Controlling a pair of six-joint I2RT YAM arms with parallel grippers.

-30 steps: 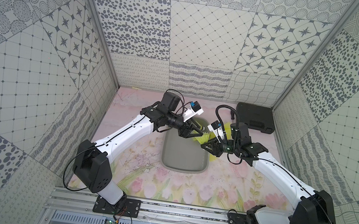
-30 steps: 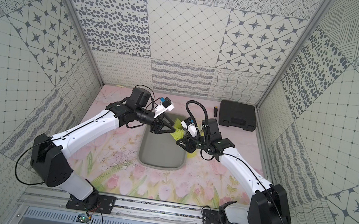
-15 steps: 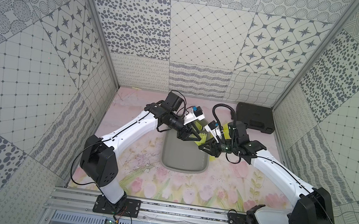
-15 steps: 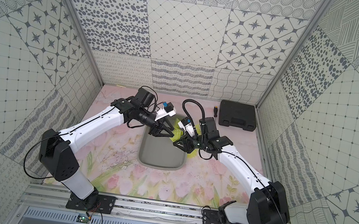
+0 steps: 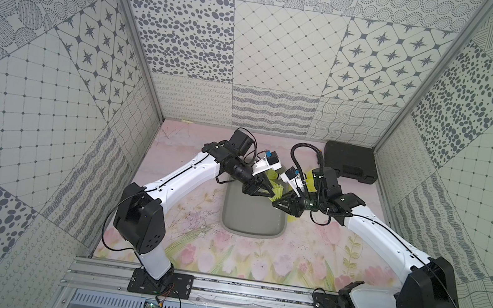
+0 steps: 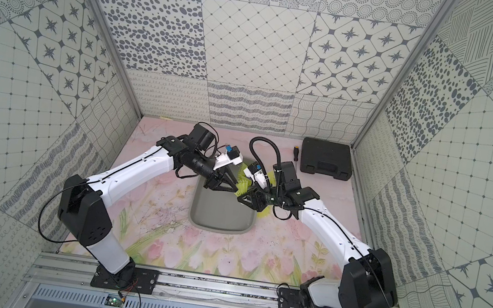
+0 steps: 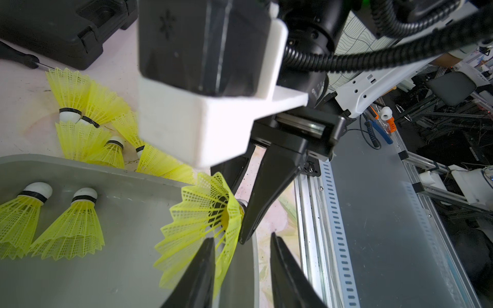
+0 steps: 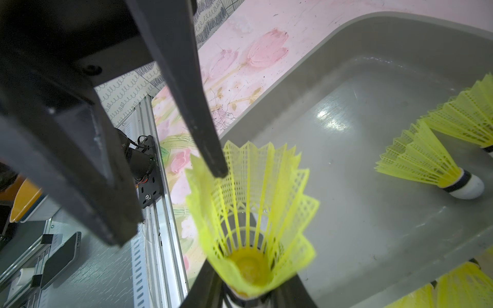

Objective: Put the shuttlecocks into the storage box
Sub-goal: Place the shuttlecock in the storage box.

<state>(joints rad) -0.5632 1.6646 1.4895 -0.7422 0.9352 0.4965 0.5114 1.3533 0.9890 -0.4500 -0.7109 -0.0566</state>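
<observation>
My right gripper [image 8: 248, 293] is shut on the white base of a neon yellow shuttlecock [image 8: 250, 213], held skirt-up over the right rim of the grey storage box [image 8: 306, 61]. My left gripper [image 7: 241, 237] is open and meets it there. One left finger [image 8: 217, 170] reaches into the skirt while the other stays outside. Two shuttlecocks [image 7: 72, 224] lie inside the box. Several more [image 7: 80, 106] are piled on the mat just beyond its far right corner. In both top views the two grippers [image 5: 269, 193] [image 6: 241, 197] meet above the box [image 5: 253, 224].
A black ribbed hard case [image 5: 350, 166] sits at the back right, with a screwdriver [image 6: 296, 153] beside it. The floral mat [image 5: 192, 252] spreads around the box. A metal rail [image 5: 219, 288] runs along the front edge.
My left arm has dipped slightly beside the right gripper and its jaws have narrowed around the skirt's edge. The right gripper has shifted slightly left, still holding its shuttlecock.
</observation>
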